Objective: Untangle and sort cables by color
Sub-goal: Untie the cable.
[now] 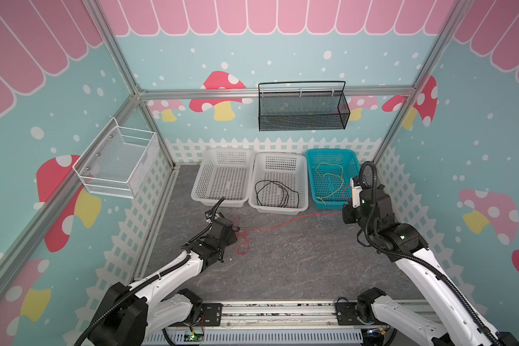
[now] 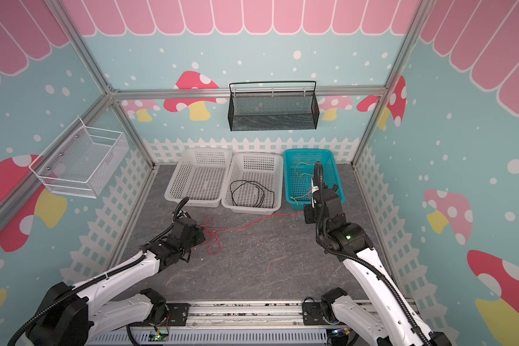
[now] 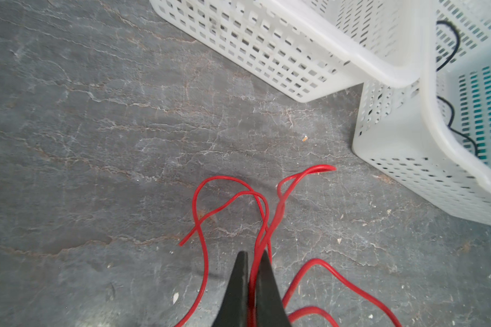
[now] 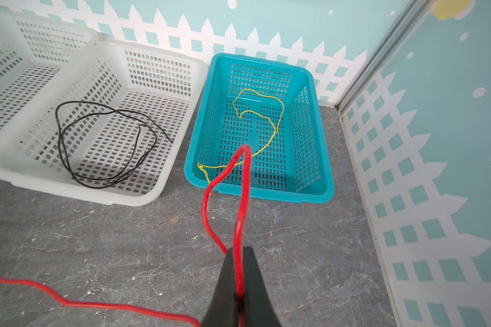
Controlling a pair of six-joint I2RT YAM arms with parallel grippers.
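Note:
A red cable (image 1: pixel 282 224) (image 2: pixel 252 223) is stretched across the grey table between my two grippers, with a loose tangle at its left end. My left gripper (image 3: pixel 253 253) is shut on red strands (image 3: pixel 309 170) near the tangle, in front of the left white basket (image 1: pixel 219 202), which has nothing in it. My right gripper (image 4: pixel 240 249) is shut on the red cable (image 4: pixel 245 184), whose loop rises in front of the teal basket (image 4: pixel 321 195). A yellow cable (image 4: pixel 250 90) lies in that teal basket. A black cable (image 4: pixel 58 127) lies coiled in the middle white basket (image 1: pixel 277 209).
The three baskets stand side by side along the back fence wall. A black mesh basket (image 1: pixel 303 113) hangs on the back wall and a white wire basket (image 1: pixel 117 161) on the left wall. An aluminium rail (image 1: pixel 276 311) carrying both arm bases runs along the front edge.

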